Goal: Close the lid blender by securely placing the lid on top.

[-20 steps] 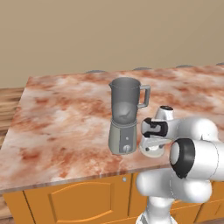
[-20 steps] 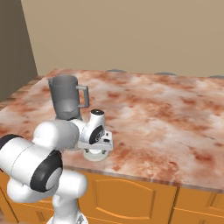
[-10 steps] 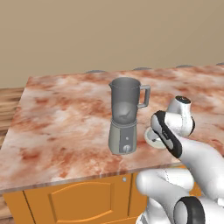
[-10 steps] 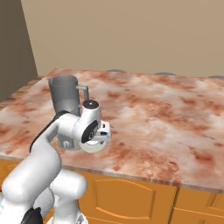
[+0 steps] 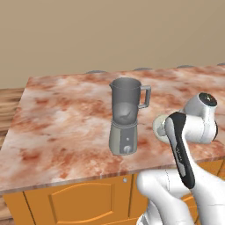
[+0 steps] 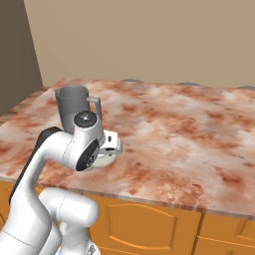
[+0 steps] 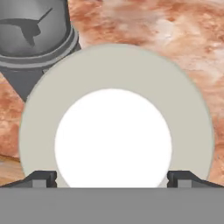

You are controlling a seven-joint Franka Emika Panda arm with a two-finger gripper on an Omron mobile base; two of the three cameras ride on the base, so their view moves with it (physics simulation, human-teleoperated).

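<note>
Just beside the blender (image 5: 126,118), gripper (image 7: 112,178) straddles the lid (image 7: 116,131).

lid (image 7: 113,78): pale grey-green rim, plain white centre
jar (image 5: 126,102): smoky translucent grey, darker blades inside
base (image 5: 124,138): mid grey, small pale knob at front
counter (image 5: 66,114): marbled red-brown, pink and cream, mottled all over
cabinets (image 6: 149,224): orange wood
wall (image 5: 88,30): flat beige-tan
arm (image 6: 60,149): white shells, black joints
fingertips (image 7: 41,178): dark grey
</note>
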